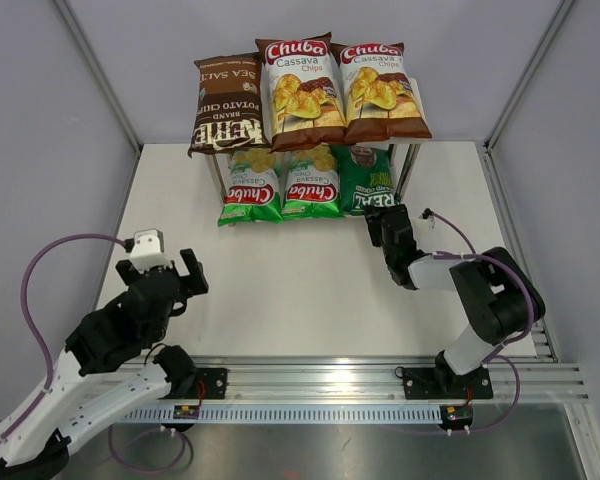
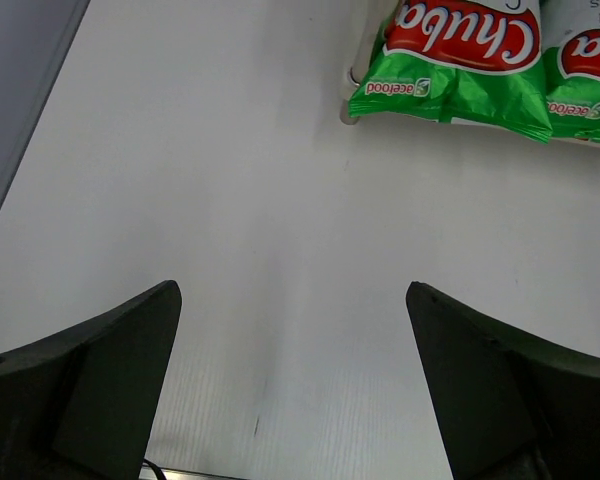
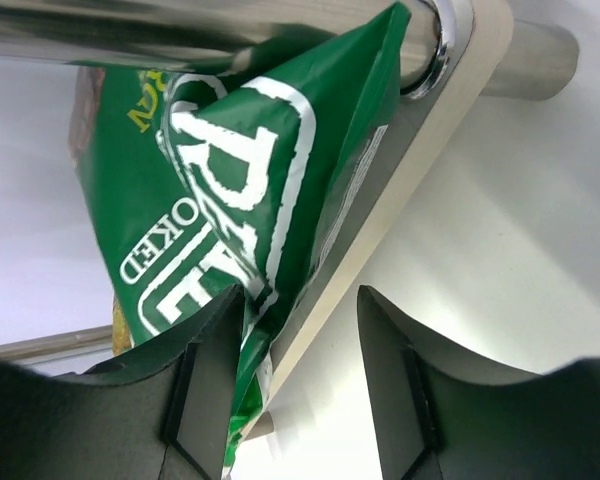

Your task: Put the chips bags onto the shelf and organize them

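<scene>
Jaws half-parted, the right gripper (image 3: 300, 310) flanked a corner of the glossy dark green "REAL" chips bag (image 3: 210, 220) on the pale wood-grain shelf (image 3: 445, 120), lower board (left gripper (image 2: 292, 295) wide, empty); placement looked done, straight withdrawal next.

Just ahead of the right gripper (image 3: 300, 330) we read "REAL" in big white outlined letters on the dark green bag (image 3: 230, 190), with "OOKED" in smaller white below it. The yellow lettering further along is too cut off to read.

Ahead of the left gripper (image 2: 292, 380) and off to its right, the first light green bag (image 2: 450, 70) shows "Chuba" in white on red, upside down to us, and a small white word reading "acefood". The second light green bag (image 2: 585, 70) beside it repeats both.

Farther ahead of both grippers and higher, the dark brown bag (image 1: 228, 103) reads "KETTLE BRAND POTATO CHIPS" and "SEA SALT", inverted. The first white-brown bag (image 1: 302, 90) and the second white-brown bag (image 1: 380, 90) each read "Chuba Cassava Chips".
</scene>
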Action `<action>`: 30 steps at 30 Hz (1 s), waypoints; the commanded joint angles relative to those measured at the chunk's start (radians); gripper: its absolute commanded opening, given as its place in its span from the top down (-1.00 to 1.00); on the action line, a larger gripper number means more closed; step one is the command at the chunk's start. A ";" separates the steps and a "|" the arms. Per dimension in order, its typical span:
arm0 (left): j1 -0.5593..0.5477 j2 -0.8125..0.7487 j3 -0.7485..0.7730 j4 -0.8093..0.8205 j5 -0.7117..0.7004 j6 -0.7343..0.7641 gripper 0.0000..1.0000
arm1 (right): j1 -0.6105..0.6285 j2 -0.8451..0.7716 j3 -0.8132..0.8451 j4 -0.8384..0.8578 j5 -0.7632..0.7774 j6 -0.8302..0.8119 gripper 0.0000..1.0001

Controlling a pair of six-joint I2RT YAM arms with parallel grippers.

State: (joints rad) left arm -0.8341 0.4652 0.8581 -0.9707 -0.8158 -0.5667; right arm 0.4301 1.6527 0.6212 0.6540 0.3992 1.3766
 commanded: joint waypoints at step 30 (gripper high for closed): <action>0.599 -0.043 -0.051 0.300 0.543 0.261 -0.98 | 0.002 -1.080 0.377 -1.462 -0.091 -1.036 -0.99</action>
State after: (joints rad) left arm -0.2401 0.4435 0.7956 -0.7238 -0.3603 -0.3527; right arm 0.4301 0.5896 0.9466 -0.6296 0.2874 0.4400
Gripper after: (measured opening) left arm 0.988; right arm 0.993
